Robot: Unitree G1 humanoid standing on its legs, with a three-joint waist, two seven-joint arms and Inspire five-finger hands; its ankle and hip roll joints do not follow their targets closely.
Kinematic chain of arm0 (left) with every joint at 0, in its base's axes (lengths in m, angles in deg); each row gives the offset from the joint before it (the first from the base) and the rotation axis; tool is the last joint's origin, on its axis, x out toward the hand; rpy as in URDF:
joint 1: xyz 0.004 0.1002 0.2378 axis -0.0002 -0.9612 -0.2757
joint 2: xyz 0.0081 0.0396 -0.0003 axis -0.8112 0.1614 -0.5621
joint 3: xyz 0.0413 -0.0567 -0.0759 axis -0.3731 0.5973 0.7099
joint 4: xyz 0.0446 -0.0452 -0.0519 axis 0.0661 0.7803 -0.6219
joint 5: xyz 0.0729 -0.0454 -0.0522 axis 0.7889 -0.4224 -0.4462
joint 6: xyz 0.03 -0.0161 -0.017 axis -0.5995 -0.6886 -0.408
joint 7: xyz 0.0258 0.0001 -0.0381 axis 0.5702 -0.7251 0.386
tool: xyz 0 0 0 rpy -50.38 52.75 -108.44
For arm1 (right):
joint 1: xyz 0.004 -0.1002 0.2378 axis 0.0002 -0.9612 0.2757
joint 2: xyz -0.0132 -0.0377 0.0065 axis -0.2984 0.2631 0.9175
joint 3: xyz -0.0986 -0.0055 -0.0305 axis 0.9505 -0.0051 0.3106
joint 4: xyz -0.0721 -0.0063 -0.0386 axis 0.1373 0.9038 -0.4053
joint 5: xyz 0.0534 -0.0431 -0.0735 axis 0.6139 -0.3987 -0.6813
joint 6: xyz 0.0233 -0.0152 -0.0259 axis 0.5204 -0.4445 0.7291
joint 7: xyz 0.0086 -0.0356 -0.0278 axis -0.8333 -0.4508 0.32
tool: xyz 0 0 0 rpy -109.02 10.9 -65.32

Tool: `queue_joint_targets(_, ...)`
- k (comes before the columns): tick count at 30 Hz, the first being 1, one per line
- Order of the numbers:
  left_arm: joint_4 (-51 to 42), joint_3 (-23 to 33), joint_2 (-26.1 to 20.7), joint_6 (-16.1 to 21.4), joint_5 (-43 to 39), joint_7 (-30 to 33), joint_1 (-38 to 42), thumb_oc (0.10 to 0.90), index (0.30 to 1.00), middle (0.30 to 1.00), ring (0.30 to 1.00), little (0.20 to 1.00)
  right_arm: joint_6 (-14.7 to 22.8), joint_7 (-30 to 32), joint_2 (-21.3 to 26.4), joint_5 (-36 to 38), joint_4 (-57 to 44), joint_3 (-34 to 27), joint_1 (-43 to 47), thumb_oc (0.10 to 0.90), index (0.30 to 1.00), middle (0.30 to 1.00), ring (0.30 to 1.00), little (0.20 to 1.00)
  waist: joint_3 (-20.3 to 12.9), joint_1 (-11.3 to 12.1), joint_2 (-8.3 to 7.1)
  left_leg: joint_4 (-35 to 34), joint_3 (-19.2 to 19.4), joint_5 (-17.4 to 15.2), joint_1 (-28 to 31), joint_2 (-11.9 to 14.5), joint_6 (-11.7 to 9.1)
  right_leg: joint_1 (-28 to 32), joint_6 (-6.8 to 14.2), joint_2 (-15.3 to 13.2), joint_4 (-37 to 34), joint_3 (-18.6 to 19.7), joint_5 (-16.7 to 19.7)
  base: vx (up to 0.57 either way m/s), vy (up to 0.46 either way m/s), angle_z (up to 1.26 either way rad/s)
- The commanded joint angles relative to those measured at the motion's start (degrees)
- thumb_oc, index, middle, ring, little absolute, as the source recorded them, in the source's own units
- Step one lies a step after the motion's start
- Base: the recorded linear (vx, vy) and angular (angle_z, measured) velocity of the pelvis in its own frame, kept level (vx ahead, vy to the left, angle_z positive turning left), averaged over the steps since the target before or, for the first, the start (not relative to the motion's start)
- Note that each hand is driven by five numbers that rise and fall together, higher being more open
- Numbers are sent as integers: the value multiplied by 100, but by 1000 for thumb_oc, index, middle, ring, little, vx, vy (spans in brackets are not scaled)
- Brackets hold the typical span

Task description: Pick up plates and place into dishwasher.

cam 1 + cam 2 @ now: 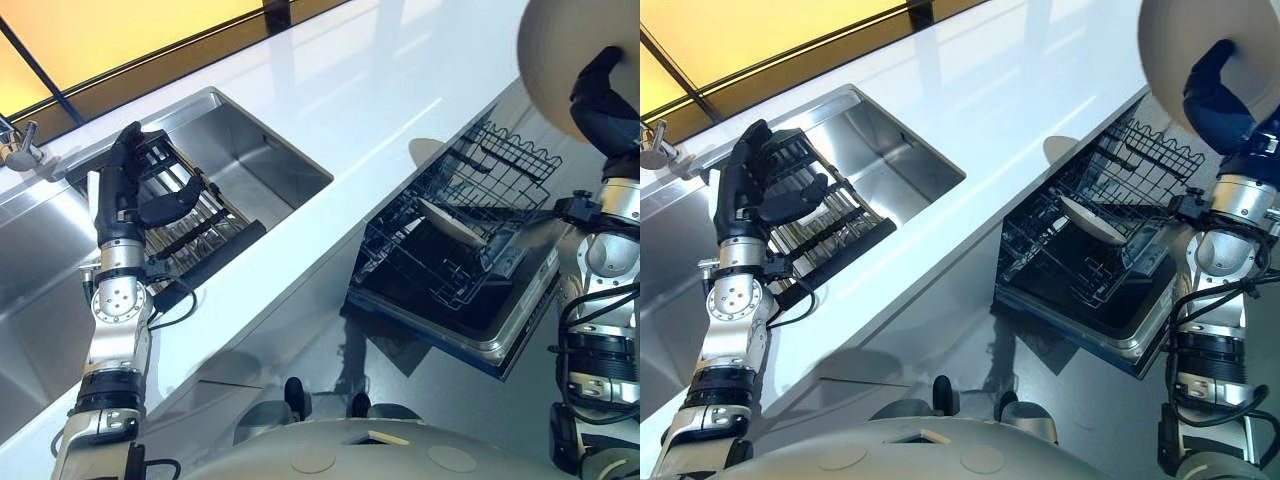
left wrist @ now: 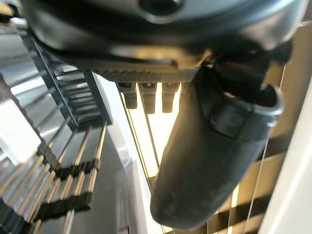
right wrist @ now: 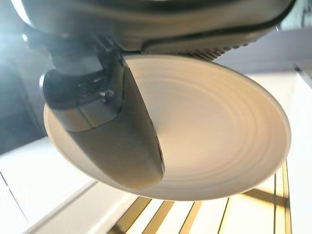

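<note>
Above the dishwasher, right hand [image 1: 1218, 92]: raised high over the open machine, thumb pressed across the face of a cream plate [image 3: 219, 131] and the fingers curled behind it, so the plate is gripped and held clear of the rack.
Left hand [image 1: 135, 190]: held up over the sink's drying rack [image 1: 190, 225], fingers nearly straight and slightly relaxed, thumb standing out, holding nothing; whether it touches the rack I cannot tell.
Plate in hand: round, pale, with faint concentric rings, tilted, at the far right edge of the worktop [image 1: 390, 90] and above it.
Plate in the dishwasher [image 1: 452, 224]: a second pale plate leaning between the wires of the lower basket [image 1: 1090, 235], near its middle.
Plate count: two, one in the right hand, one in the basket.
Dishwasher [image 1: 480, 320]: door dropped open, dark wire basket pulled out, set below the worktop's near edge.
Worktop: white, glossy, running corner to corner, with one steel sink [image 1: 250, 160] let into its left part.
Sink: one deep basin, the dark ribbed drying rack lying across its middle, a tap [image 1: 15, 150] at the far left edge.
Room: a warm yellow panel with dark frames behind the worktop's far edge.
</note>
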Motion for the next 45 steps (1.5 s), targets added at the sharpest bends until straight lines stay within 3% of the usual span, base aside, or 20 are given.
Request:
queue_joint_targets(1,219,293,-419,674,-167,-39,-81,800,900,900,900,900,287,410,553,-56,342,-632,34,100,300,300,300,200,-729,130,1,36,173,-850,282,25,-54,-320,-27,419,449,-171,-399,25,-12,5)
queue_joint_targets(6,163,494,-477,639,-224,-201,-172,800,900,900,900,900,-381,113,760,-463,1223,-701,-251,100,300,300,300,200,-682,184,-15,36,109,-815,267,25,-68,-329,-31,405,496,-230,-409,10,-7,3)
queue_joint_targets(12,-24,502,-645,881,-396,-341,-83,800,900,900,900,900,-827,63,1098,-1224,2266,-364,-176,100,300,300,300,200,-624,295,-19,36,-2,-772,274,10,-85,-299,-44,380,571,-341,-429,14,-8,3)
queue_joint_targets(16,-397,533,-619,979,-485,-391,-55,800,900,900,900,900,-1129,-302,1219,-1855,2574,-149,-99,100,300,300,300,200,-598,374,4,36,-98,-730,251,8,-105,-281,-54,360,596,-421,-445,23,-8,11)
queue_joint_targets(20,-708,696,-575,960,-496,-407,-146,800,900,900,900,900,-1028,-628,1117,-2090,2491,49,-221,100,300,300,300,200,-575,421,25,36,-179,-682,213,5,-119,-271,-58,325,609,-496,-443,18,-1,16)
queue_joint_targets(32,-817,1303,-213,960,-199,-276,-662,800,900,900,900,900,-361,-828,-115,-1784,501,-171,-1107,100,300,300,300,200,-550,314,136,36,-188,-595,123,17,-107,-322,3,224,626,-584,-382,9,16,10)
queue_joint_targets(45,-810,1602,-88,1058,-389,-383,-974,800,900,900,900,900,57,-772,-309,-1606,-518,-643,-1726,100,300,300,300,200,-576,136,113,36,-36,-628,116,16,-77,-416,46,219,606,-492,-354,-4,2,-2)
